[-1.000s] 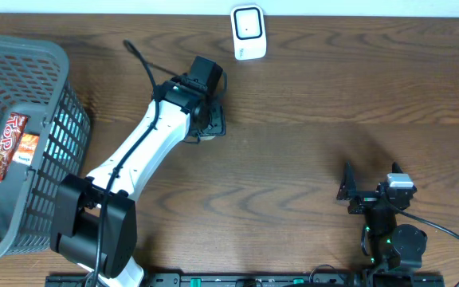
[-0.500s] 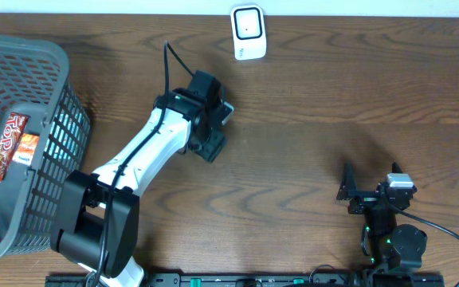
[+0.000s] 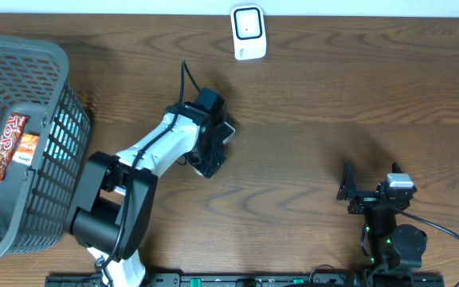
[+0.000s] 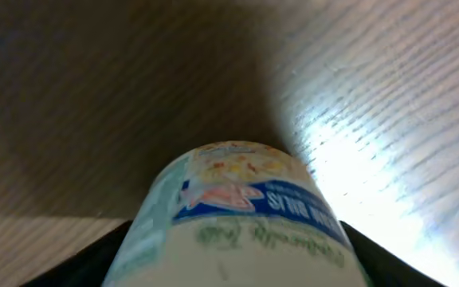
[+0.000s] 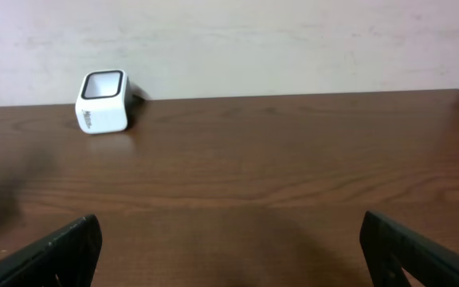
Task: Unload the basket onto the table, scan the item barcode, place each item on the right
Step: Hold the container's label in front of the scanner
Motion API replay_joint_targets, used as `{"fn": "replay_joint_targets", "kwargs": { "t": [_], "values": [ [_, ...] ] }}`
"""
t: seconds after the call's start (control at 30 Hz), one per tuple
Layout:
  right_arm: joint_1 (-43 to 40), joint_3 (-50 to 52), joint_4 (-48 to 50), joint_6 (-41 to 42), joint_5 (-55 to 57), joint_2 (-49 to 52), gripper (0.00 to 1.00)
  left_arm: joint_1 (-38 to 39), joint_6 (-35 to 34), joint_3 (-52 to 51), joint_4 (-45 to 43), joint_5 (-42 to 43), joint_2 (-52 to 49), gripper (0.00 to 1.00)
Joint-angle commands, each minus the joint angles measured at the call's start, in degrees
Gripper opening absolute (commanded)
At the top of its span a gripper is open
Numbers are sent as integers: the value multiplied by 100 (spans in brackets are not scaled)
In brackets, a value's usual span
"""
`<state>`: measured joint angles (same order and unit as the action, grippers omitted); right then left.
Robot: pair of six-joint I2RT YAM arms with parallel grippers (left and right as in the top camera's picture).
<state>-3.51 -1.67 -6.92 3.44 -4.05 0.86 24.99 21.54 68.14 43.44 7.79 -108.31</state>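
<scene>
A pale round container with a blue label band, the item [image 4: 241,215], fills the left wrist view between two black fingers [image 4: 86,259]. My left gripper [image 3: 212,145] is opening around it over the table's middle, below and left of the scanner. Overhead, only a pale edge of the item [image 3: 226,131] shows beside the wrist. No barcode shows in any view. The white scanner [image 3: 248,32] stands at the far edge, also seen as the scanner [image 5: 102,101] in the right wrist view. My right gripper [image 5: 229,255] rests open and empty at the near right, marked overhead as the right gripper [image 3: 347,185].
A grey mesh basket [image 3: 22,48] stands at the left edge with a red snack bar [image 3: 10,147] inside. A pale wall runs behind the scanner. A black cable [image 3: 186,80] loops above the left wrist.
The left arm has drawn back from the scanner toward the near side, turning its wrist with the item in it. The right arm has not moved.
</scene>
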Motion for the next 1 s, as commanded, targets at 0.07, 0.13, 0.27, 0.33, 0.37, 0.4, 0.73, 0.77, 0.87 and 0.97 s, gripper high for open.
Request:
{"fn": "replay_joint_targets", "kwargs": {
  "t": [0.07, 0.13, 0.27, 0.33, 0.37, 0.4, 0.73, 0.77, 0.87, 0.97],
  "values": [
    [-52, -24, -59, 15, 13, -11, 99, 11, 673, -24, 63, -525, -334, 80],
    [-52, -24, -59, 15, 13, -11, 99, 11, 835, -24, 61, -695, -334, 82],
    [-52, -24, -59, 15, 13, -11, 99, 11, 844, 7, 61, -748, -321, 93],
    [-52, -24, -59, 15, 13, -11, 99, 11, 822, 79, 68, -745, -299, 98],
    [-52, -24, -59, 15, 13, -11, 99, 11, 817, 125, 85, -743, -275, 98],
    [-52, -24, -59, 15, 13, -11, 99, 11, 817, 177, 105, -741, -221, 98],
    [-52, -24, -59, 15, 13, -11, 99, 59, -168, 308, 146, -695, 1093, 98],
    [-52, -24, -59, 15, 13, -11, 99, 59, -273, 308, 144, -695, 1257, 98],
    [-52, -24, -59, 15, 13, -11, 99, 59, -483, 308, 96, -531, 1812, 98],
    [-52, -24, -59, 15, 13, -11, 99, 59, -669, 308, 35, 0, 2347, 98]
  ]
}}
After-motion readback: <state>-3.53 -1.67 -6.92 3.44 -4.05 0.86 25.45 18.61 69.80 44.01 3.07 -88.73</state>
